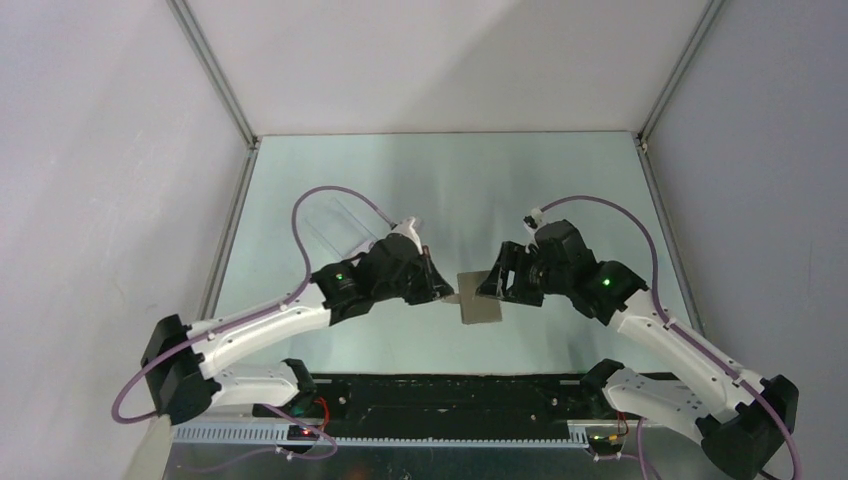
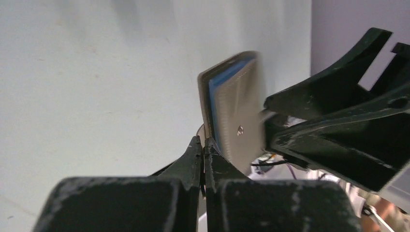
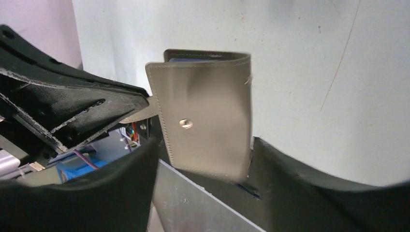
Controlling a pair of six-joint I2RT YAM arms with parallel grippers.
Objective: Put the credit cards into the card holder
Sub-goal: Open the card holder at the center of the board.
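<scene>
Top external view has both arms meeting over the middle of the surface [image 1: 450, 180], with the card holder [image 1: 480, 298] between them, lifted off the surface as far as I can judge. The right end effector [image 3: 204, 147] is open across the wallet's width, one finger toward each side edge, with the round snap [image 3: 185, 124] facing its camera. The left end effector [image 2: 203, 145] is pinched tight, apparently on the wallet's tab [image 3: 142, 110]. My guess is that one arm steadies the body while the other works the flap. A strip of blue lining [image 2: 216, 101] shows at the wallet's parted edge. No credit cards are visible anywhere, and whether any sit inside cannot be told. A clear plastic box [image 1: 335, 222] lies behind the left arm, well apart, and blocks nothing. The two end effectors crowd the wallet, leaving little room to feed a card in.
</scene>
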